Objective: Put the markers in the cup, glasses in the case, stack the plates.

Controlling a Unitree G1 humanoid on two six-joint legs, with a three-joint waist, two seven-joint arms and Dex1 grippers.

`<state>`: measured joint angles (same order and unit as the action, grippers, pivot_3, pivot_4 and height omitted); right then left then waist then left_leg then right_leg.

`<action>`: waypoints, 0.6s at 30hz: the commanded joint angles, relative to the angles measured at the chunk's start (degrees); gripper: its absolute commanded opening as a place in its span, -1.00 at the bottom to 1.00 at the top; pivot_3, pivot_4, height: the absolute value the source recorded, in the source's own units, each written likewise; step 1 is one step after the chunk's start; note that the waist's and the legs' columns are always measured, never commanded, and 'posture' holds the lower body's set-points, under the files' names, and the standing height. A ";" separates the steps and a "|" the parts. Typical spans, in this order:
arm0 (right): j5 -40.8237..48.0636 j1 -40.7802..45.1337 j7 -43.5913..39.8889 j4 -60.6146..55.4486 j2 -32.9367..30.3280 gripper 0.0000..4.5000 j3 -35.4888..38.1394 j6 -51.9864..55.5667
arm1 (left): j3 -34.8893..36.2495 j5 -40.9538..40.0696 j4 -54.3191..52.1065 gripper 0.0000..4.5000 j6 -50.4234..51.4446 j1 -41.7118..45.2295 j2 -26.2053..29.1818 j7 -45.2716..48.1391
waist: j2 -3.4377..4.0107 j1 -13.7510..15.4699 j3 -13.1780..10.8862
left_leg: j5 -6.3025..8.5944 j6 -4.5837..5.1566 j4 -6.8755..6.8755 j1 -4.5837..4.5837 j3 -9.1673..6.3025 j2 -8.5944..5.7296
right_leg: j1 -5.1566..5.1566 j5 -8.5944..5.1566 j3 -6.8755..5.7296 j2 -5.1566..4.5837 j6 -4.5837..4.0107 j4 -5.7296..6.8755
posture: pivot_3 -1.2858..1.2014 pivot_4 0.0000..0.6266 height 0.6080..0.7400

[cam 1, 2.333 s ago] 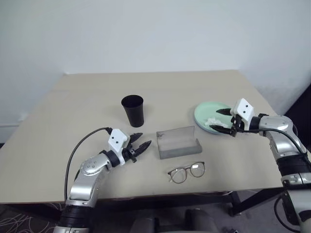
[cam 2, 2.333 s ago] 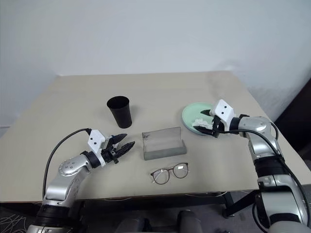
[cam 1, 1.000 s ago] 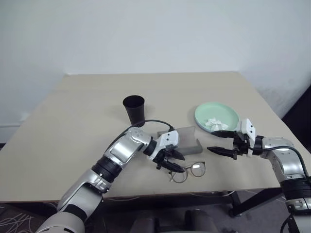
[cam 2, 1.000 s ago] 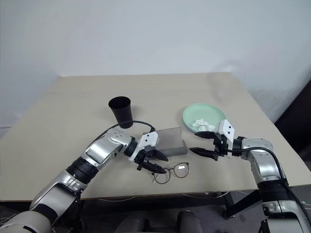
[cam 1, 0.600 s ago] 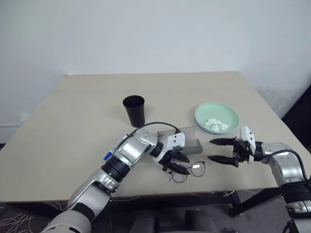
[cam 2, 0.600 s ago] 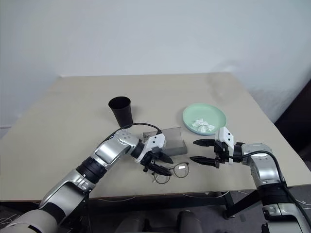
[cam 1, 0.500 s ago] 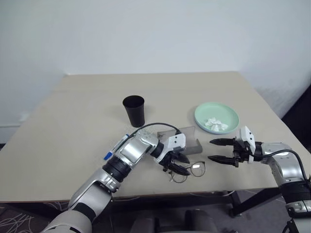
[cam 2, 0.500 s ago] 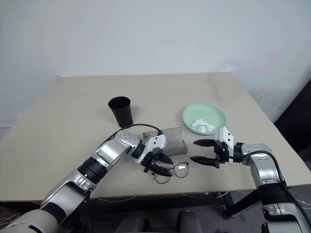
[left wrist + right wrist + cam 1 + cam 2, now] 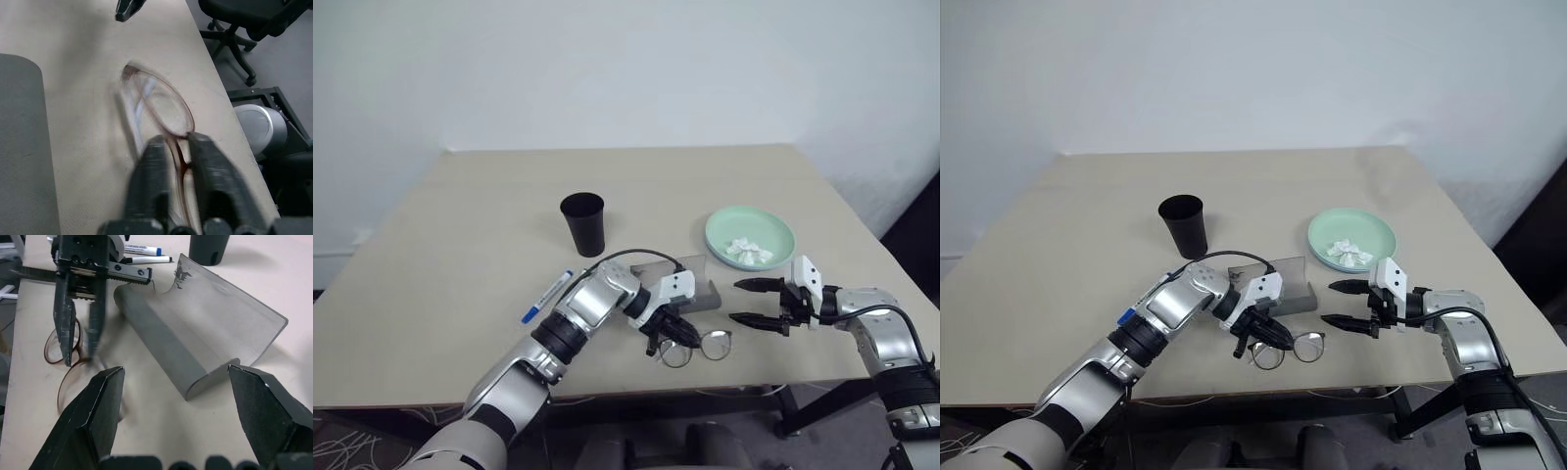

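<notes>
The glasses (image 9: pixel 713 345) lie on the table near its front edge, in front of the grey case (image 9: pixel 702 290), whose lid stands open. My left gripper (image 9: pixel 674 331) is shut on the glasses; in the left wrist view its fingers (image 9: pixel 151 161) pinch the frame (image 9: pixel 166 105) at the bridge. A little to the right, my right gripper (image 9: pixel 734 302) hangs open and empty, pointing at the case (image 9: pixel 195 338). The black cup (image 9: pixel 582 223) stands behind the case. A marker (image 9: pixel 546 296) lies left of my left arm; two markers (image 9: pixel 142 249) lie side by side in the right wrist view. The mint green plate (image 9: pixel 734 223) sits at the back right.
Crumpled white paper (image 9: pixel 749 252) lies on the green plate. The table's front edge runs just below the glasses, and an office chair (image 9: pixel 244 19) stands on the floor beyond it.
My left gripper has closed on the glasses' bridge and nudged them slightly right. The left arm has shifted right, uncovering a marker on the table. The right gripper has moved down from the plate to beside the case.
</notes>
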<state>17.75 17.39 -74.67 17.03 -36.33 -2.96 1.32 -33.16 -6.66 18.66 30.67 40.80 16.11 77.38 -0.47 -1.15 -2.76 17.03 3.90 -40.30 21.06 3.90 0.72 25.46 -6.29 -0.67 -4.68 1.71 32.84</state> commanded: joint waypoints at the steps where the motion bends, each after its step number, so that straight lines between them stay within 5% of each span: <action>1: -0.18 0.72 0.56 -1.01 -0.25 0.63 0.84 -1.11 | -0.01 1.23 0.24 -0.99 -0.91 1.45 0.03 -0.35 | 0.00 -0.02 0.00 | 0.00 0.00 -0.01 -0.01 0.00 -0.01 | -0.01 0.00 0.00 -0.01 0.00 0.00 | 0.03 -1.00 1.00; 18: -1.17 2.40 1.02 1.44 0.07 0.63 0.33 -2.47 | 10.69 -4.53 0.34 -0.99 1.11 7.10 -0.32 -1.72 | -0.02 -0.08 -0.01 | -0.02 0.05 -0.01 -0.07 -0.05 0.00 | 0.00 -0.01 0.07 -0.04 0.01 0.02 | 0.03 -1.00 1.00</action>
<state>16.76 19.12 -73.34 18.58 -36.31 -2.89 -0.39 -26.93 -8.82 20.23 32.06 44.73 15.75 76.18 -0.49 -1.22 -2.77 17.01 3.95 -40.31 20.98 3.86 0.72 25.45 -6.29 -0.60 -4.71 1.72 32.85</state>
